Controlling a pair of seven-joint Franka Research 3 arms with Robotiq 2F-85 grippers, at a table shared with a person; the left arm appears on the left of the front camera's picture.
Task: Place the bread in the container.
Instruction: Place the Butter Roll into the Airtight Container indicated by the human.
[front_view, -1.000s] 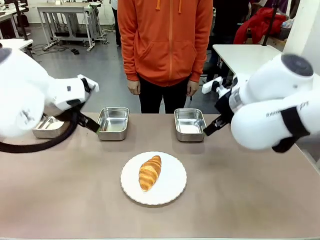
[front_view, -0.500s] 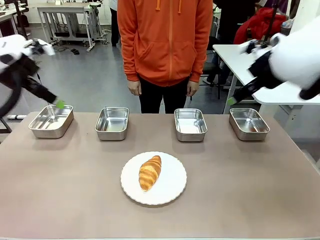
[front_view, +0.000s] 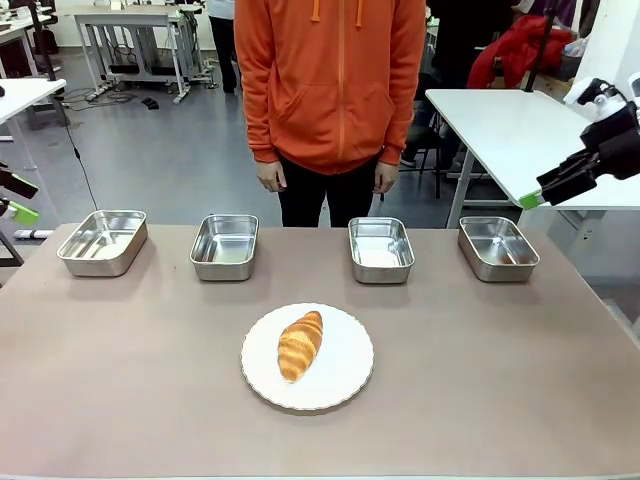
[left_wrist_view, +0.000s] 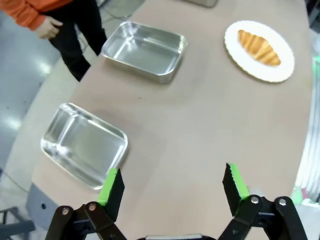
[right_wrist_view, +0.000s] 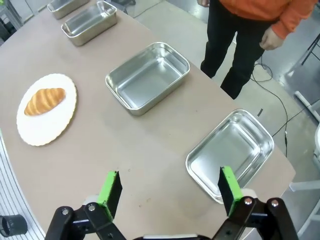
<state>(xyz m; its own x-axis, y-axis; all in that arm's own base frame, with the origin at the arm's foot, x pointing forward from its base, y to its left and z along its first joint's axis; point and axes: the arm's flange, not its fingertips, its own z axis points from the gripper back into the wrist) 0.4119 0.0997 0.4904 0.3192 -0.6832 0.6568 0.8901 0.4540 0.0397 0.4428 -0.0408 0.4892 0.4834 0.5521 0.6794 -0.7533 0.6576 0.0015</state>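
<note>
Four steel trays (front_view: 225, 246) stand in a row along the 12 o'clock side of the table (front_view: 500, 400), all empty. The bread (front_view: 300, 345) lies on a white plate (front_view: 345, 380) at 6 o'clock of them, in no tray. The left gripper (left_wrist_view: 172, 175) at 9 o'clock and the right gripper (right_wrist_view: 169, 180) at 3 o'clock hang spread, holding nothing.

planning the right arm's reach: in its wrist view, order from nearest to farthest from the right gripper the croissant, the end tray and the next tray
1. End tray, just ahead of the right gripper, at the table's corner.
2. Next tray, farther along the person's edge.
3. Croissant, on the white plate, mid-table.
</note>
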